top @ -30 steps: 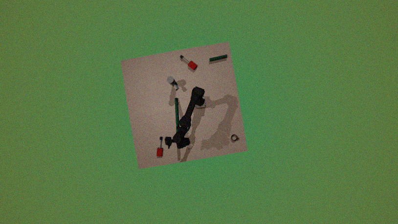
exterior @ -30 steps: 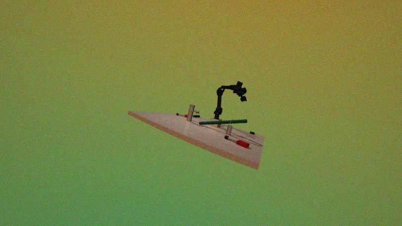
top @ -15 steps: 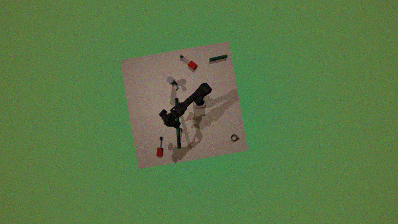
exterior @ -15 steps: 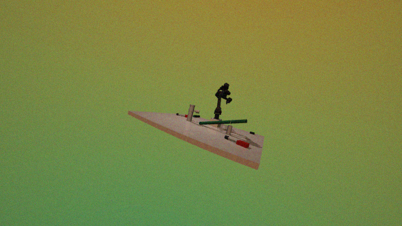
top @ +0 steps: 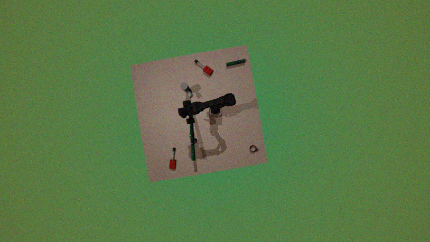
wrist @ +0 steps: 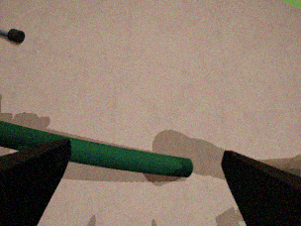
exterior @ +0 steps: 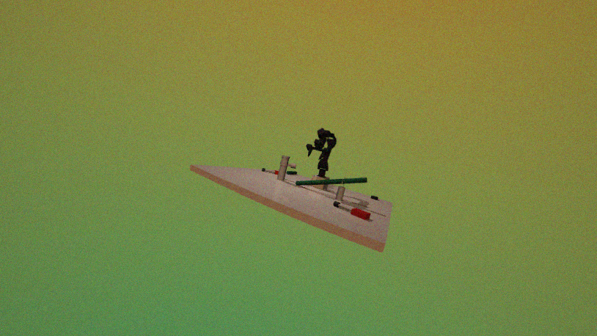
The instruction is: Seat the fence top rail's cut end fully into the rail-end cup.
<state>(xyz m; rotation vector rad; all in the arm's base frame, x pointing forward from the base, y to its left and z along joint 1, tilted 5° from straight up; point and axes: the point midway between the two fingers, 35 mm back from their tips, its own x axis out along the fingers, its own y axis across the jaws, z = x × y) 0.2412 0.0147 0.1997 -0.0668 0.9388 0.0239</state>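
Note:
The long green rail [top: 192,135] [exterior: 329,181] [wrist: 124,159] passes over the small post [exterior: 340,194], slightly sloped, lower at its end toward the big post [top: 184,86] [exterior: 281,172]. The loop is too small to make out clearly. The pale rail-end cup [top: 190,94] [exterior: 292,166] sticks out near the big post's top; the rail's end is apart from it and lower. My gripper [top: 188,112] [exterior: 309,150] [wrist: 149,155] is open and empty, above that end of the rail. In the wrist view the end shows between the fingertips, beneath them.
Two red-handled tools [top: 207,70] [top: 172,164] [exterior: 361,213] lie on the board [top: 159,126] [exterior: 242,177]. A short green piece [top: 235,62] [exterior: 292,172] lies near a corner. A dark ring [top: 250,148] lies near another edge. My arm hides part of the rail from above.

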